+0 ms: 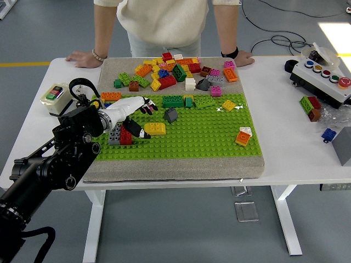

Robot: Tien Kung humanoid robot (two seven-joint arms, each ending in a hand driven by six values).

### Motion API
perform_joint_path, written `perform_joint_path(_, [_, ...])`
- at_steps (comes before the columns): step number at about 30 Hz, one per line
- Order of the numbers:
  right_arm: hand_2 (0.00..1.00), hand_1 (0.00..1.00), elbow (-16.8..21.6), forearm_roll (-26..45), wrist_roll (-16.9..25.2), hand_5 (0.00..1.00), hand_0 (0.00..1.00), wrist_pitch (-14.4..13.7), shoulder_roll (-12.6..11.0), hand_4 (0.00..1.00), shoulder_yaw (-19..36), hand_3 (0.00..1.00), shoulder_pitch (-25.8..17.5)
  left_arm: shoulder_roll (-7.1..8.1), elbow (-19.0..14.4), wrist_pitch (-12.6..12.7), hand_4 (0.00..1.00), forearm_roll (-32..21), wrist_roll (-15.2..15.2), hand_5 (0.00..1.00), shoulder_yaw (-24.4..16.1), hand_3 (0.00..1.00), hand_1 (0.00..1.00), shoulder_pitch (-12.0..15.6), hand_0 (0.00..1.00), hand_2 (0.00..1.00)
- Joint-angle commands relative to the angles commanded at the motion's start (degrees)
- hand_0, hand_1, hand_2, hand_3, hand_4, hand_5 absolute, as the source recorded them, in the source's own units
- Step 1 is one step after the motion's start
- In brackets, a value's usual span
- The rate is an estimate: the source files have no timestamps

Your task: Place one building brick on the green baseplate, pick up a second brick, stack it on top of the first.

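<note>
1. We see the left hand (131, 112) reaching in from the left over the green baseplate (186, 137), its white palm above the plate's left part.
2. Its fingers (147, 106) are spread and relaxed, gripping nothing — the black thumb points down toward a yellow brick (154, 129), just beside it.
3. A grey brick (114, 133) and a red brick (126, 135) sit side by side on the baseplate, touching, right under the wrist.
4. A loose pile of bricks (175, 71) lies on the grey mat (112, 71) behind the baseplate; a dark grey roof-shaped brick (171, 115) stands on the plate near the yellow one.
5. A person's hands (85, 58) rest flat on the table's far edge — touching no brick.
</note>
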Motion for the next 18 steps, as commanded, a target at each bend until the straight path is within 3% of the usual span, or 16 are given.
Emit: perform_joint_path(18, [0.733,0.685,0.0,0.1,0.0,0.506,0.758,0.0,0.0,0.998,0.0,0.754,0.1,-1.3,1.6,2.2,0.97,0.0,-0.4,0.123,0.9,0.732,0.735,0.1,0.8,0.66])
